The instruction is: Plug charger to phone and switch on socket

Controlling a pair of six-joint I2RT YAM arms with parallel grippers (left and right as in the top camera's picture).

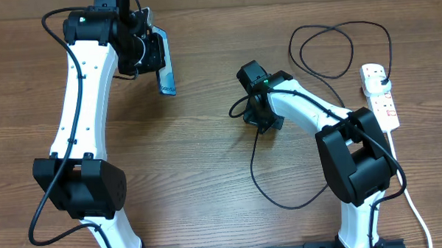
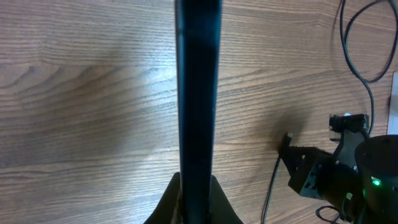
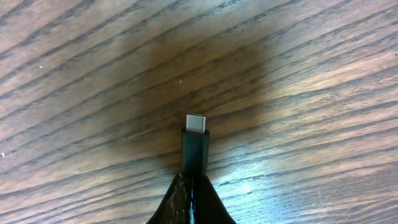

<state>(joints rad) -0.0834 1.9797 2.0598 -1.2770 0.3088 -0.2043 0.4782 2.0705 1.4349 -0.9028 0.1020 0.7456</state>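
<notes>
My left gripper is shut on the phone, held on edge above the table at the upper left; its light blue screen shows from above. In the left wrist view the phone is a dark vertical bar rising from my shut jaws. My right gripper at the table's middle is shut on the charger's connector tip, which points away from the jaws. The black charger cable loops toward the front and runs to the plug in the white socket at the right edge.
The socket's white cord runs down the right side. A loop of the black cable lies at the upper right. The right arm also shows in the left wrist view. Bare wood lies between the two grippers.
</notes>
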